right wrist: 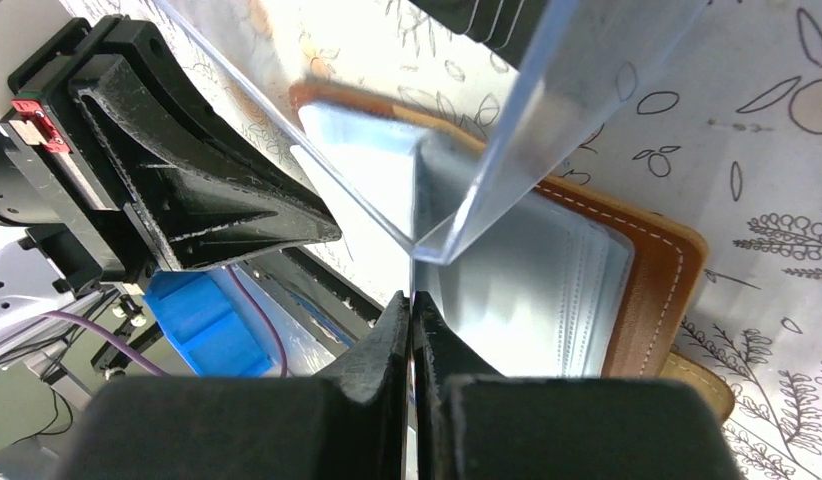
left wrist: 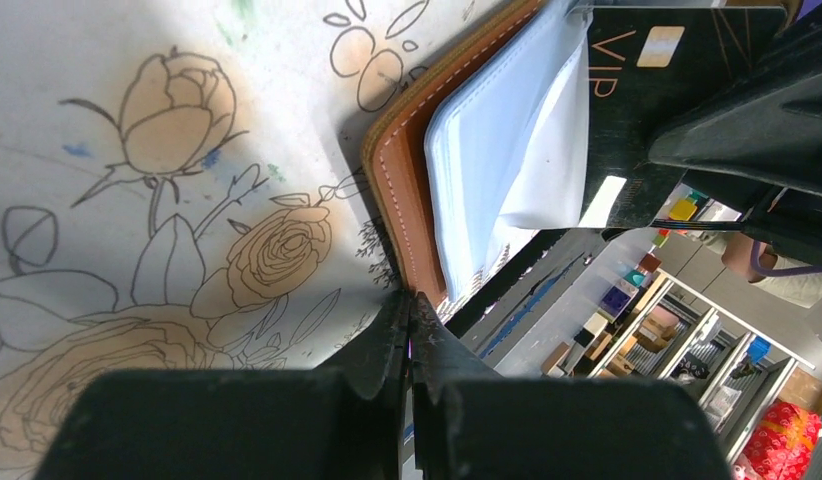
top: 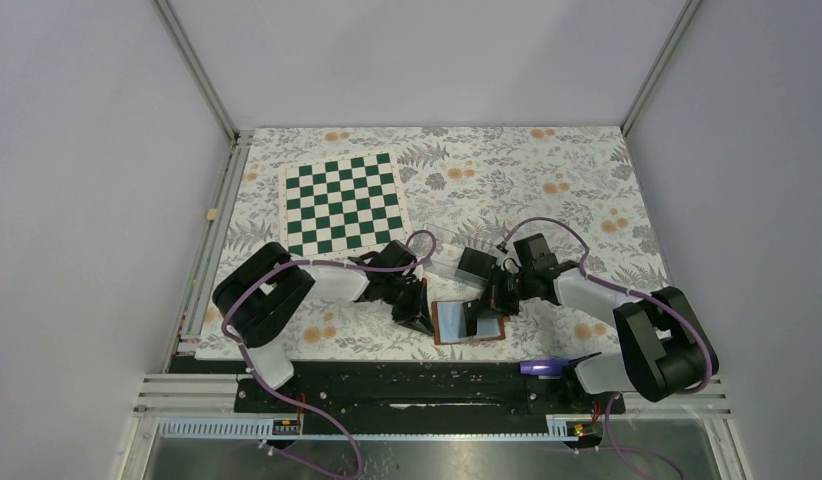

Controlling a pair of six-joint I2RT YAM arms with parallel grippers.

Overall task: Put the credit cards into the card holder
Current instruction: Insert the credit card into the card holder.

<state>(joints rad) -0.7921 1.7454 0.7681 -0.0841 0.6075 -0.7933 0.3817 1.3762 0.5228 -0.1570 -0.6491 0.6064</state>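
Nearest the arm bases, the card holder is laid open on the tabletop, its pale sleeves turned up. The left end effector is seen with its fingers pressed together at the holder's brown edge. Nothing can be made out between them, and whether the edge is being pinned down cannot be told. The right end effector is likewise closed tight. From the left wrist view it is judged to be pinching a black card marked VIP, held tilted with one edge at a lifted sleeve. That card is judged to be at the mouth of a sleeve and not yet pushed home. Further off, a clear box is seen with a stack of black cards in it, so most of the task is taken to be left. Farthest, a chessboard is laid flat. The card's lower edge is hidden behind the sleeve, and the stack is cut off by the frame and cannot be counted. Whether any sleeve is already filled cannot be told, and from above the holder is only partly covered by the right end effector.
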